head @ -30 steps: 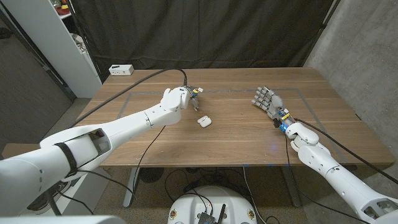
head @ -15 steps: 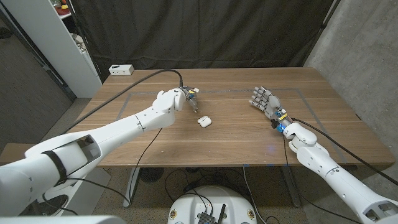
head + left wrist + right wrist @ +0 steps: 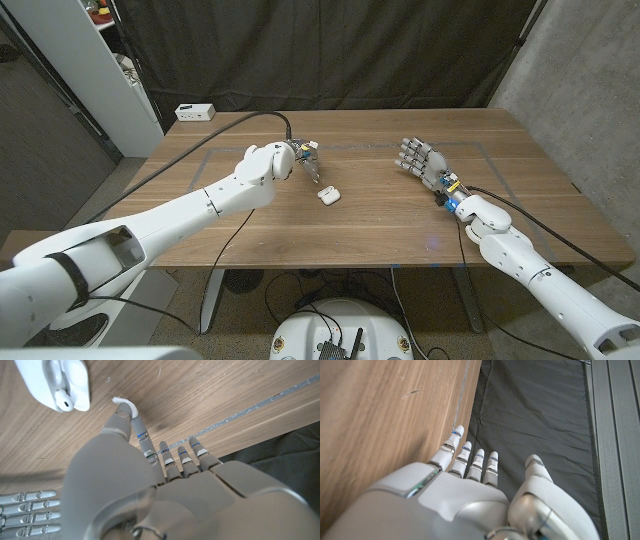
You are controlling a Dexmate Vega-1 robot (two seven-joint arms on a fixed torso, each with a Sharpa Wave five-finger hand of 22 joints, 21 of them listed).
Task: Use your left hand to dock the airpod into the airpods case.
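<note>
left robot hand (image 3: pixel 303 158): pinches the airpod (image 3: pixel 124 402) at fingertips, has edged left since a second ago
airpods case (image 3: pixel 328 195): open on the counter (image 3: pixel 380 225), one bud seated, just beside the left robot hand
right robot hand (image 3: pixel 424 162): empty, fingers spread
meaning: docking not yet done

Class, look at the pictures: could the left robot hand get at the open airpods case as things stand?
Probably yes. The left robot hand hangs just behind the case, and the wrist view shows bare table between its fingertips and the case, nothing between.
</note>
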